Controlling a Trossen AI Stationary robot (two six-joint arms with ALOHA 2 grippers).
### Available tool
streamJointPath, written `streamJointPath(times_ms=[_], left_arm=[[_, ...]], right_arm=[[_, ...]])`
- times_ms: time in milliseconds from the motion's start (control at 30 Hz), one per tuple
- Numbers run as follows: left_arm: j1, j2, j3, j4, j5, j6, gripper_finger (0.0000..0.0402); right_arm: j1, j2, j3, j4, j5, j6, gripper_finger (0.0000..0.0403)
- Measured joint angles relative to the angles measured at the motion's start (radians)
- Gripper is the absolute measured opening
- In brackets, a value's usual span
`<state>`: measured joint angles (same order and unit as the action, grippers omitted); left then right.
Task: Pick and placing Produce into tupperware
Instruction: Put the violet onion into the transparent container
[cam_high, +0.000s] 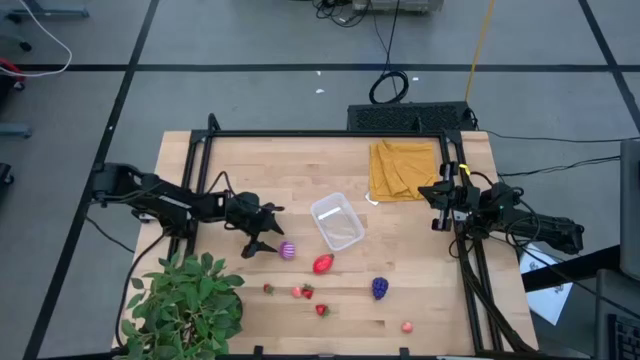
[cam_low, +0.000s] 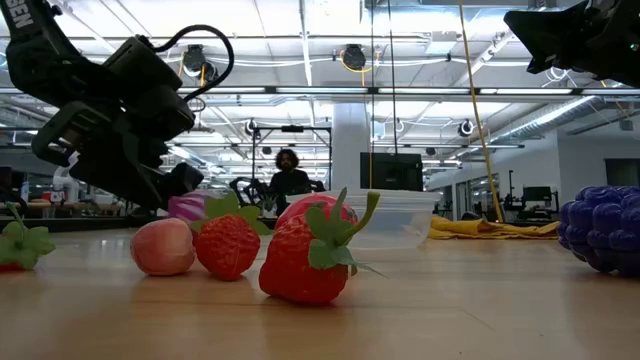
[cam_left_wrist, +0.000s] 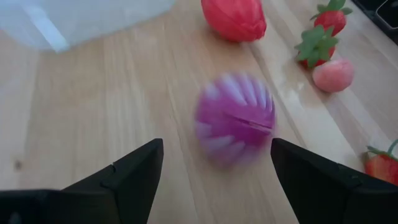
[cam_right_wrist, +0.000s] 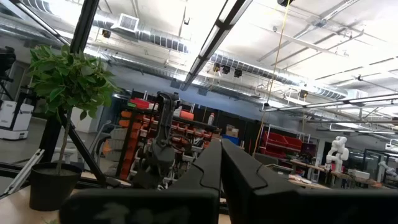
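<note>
From above, the left gripper (cam_high: 270, 232) reaches over the bench (cam_high: 250, 170) with its fingers spread, and the purple spiky fruit (cam_high: 287, 250) lies just beside its tips. The clear container (cam_high: 336, 221) sits tilted near the middle of the bench, empty as far as can be seen. A big strawberry (cam_high: 322, 264) lies just near of it, the grape bunch (cam_high: 380, 288) further right, and small strawberries (cam_high: 307, 292) and a pink piece (cam_high: 407, 326) are scattered along the near edge. A yellow cloth (cam_high: 403, 168) lies at the far right, a potted plant (cam_high: 185, 302) at the near left corner. The right gripper (cam_high: 441, 206) waits at the right edge, beside the cloth.

At bench level, a strawberry (cam_low: 305, 255) lies closest, with a smaller strawberry (cam_low: 228, 245) and a pink piece (cam_low: 162, 247) to its left. The container (cam_low: 402, 217) shows behind, the grapes (cam_low: 604, 230) at the right edge. A person (cam_low: 289, 178) sits far back in the room.

The left wrist view shows the purple fruit (cam_left_wrist: 235, 118) on the wood between the spread fingers (cam_left_wrist: 130, 171), not gripped.

In the right wrist view, the fingers (cam_right_wrist: 208, 171) are pressed together, holding nothing.
</note>
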<state>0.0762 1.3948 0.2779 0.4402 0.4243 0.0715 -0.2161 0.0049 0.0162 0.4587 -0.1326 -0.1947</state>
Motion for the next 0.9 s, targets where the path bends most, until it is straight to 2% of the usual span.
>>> streamJointPath(times_ms=[333,567,900], left_arm=[[0.000,0.123,0.000,0.129,-0.007,-0.002,0.0302],[0.000,0.126,0.000,0.199,-0.008,0.008,0.0306],[0.000,0.126,0.000,0.209,-0.041,-0.025,0.0312]], right_arm=[[0.000,0.000,0.000,0.008,0.000,0.004,0.0000],[0.000,0.000,0.000,0.008,0.000,0.004,0.0000],[0.001,0.000,0.000,0.008,0.000,0.004,0.0000]])
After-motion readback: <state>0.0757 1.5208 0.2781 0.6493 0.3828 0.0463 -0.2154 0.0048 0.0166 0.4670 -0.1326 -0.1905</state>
